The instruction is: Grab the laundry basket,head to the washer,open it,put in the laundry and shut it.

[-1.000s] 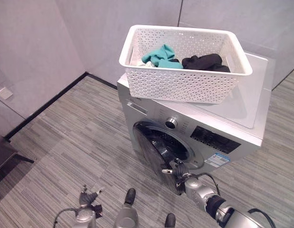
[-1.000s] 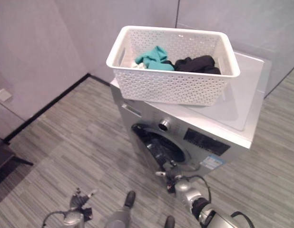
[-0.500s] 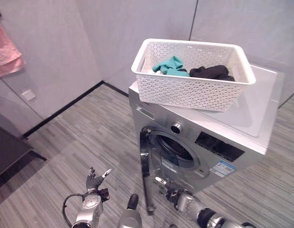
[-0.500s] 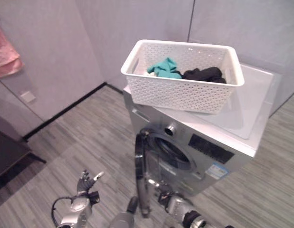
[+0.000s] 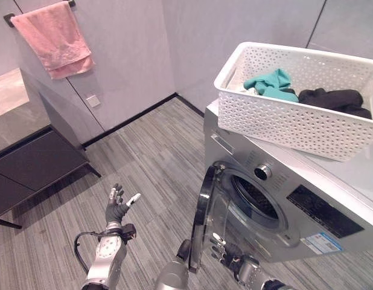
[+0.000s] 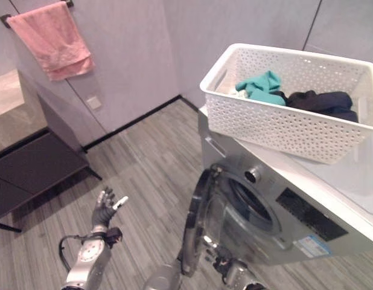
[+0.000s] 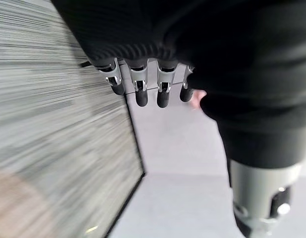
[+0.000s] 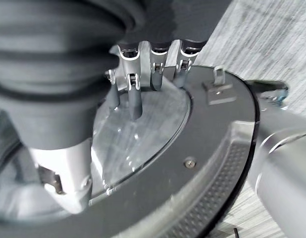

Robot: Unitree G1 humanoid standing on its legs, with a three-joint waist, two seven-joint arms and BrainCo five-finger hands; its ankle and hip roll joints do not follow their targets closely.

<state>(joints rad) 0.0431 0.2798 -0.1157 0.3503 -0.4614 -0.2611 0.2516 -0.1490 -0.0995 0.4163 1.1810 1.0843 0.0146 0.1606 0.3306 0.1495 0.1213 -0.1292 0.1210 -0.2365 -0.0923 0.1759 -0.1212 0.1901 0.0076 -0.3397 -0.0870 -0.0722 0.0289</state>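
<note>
The white perforated laundry basket [image 5: 298, 103] sits on top of the silver front-loading washer [image 5: 307, 205], toward its front left corner. A teal garment [image 5: 270, 83] and a black garment [image 5: 334, 99] lie side by side in the basket, the teal one nearer the robot's left.

The washer door [image 5: 201, 220] stands swung out on its left-side hinge, nearly edge-on to the head camera, and the dark drum opening [image 5: 254, 202] is exposed below the round control knob [image 5: 262, 171].

The right hand [image 5: 230, 254] is low in front of the washer, well below the basket, just beside the inner face of the door. In the right wrist view its fingers [image 8: 135, 94] are extended, their tips at the door's clear glass bowl [image 8: 143, 126] inside the dark rim; whether they touch the glass cannot be told.

The left hand [image 5: 117, 208] hovers over the grey plank floor [image 5: 144, 157], well apart from washer and basket, fingers straight and spread, holding nothing.

A pink towel [image 5: 54, 36] hangs on the wall to the left, above a dark cabinet [image 5: 35, 169].
</note>
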